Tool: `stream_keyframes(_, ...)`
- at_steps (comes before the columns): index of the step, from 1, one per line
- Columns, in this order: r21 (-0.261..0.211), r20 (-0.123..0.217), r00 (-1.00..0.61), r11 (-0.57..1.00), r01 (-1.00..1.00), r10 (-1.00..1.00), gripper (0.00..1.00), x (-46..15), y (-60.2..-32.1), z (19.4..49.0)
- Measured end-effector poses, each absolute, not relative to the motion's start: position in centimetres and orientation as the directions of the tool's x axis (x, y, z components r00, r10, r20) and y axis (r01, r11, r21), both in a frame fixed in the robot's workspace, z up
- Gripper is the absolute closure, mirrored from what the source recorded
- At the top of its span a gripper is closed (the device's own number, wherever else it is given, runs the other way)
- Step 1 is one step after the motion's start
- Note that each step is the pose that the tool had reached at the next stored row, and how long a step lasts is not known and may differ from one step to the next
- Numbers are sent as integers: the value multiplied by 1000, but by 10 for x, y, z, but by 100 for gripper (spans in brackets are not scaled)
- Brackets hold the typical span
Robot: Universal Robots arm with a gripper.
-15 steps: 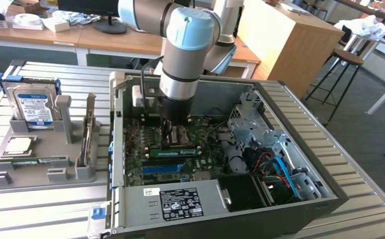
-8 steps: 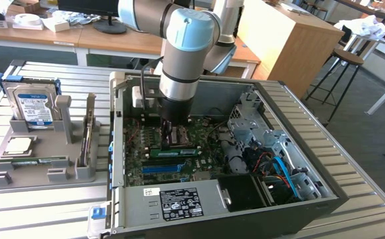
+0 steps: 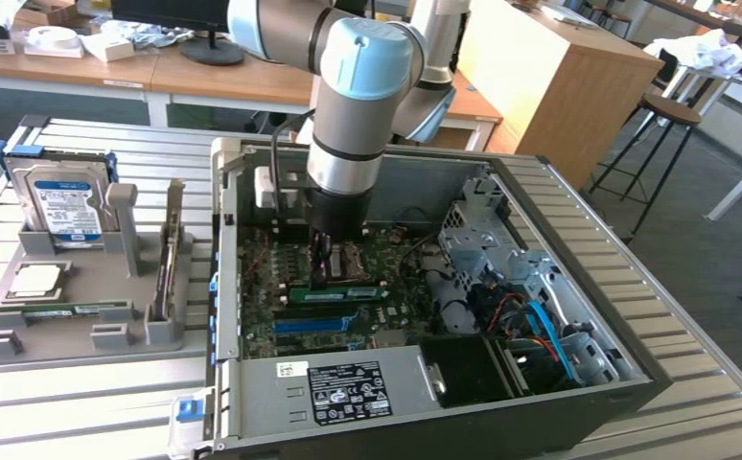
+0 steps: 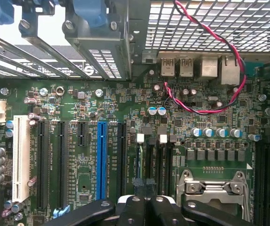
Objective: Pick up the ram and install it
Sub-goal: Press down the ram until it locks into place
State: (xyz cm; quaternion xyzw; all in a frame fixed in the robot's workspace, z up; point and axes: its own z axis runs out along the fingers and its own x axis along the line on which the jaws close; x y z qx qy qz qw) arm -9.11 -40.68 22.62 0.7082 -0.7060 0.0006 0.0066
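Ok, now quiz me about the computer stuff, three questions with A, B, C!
1. Where is the hard drive?
A) on the floor
B) in the grey holder
C) on a chair

2. What colour is the twisted wire?
A) yellow
B) green
C) red and black

3. The gripper is:
A) shut
B) wide open
C) holding a cup

Answers:
1 B, it stands upright in the holder.
2 C, red and black strands loop by the ports.
3 A, its jaws are closed together.
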Motion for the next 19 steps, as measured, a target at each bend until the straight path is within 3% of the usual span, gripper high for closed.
stream_keyframes(19,8,10,3,-3,-1000,-1000,90,-91,-407,223)
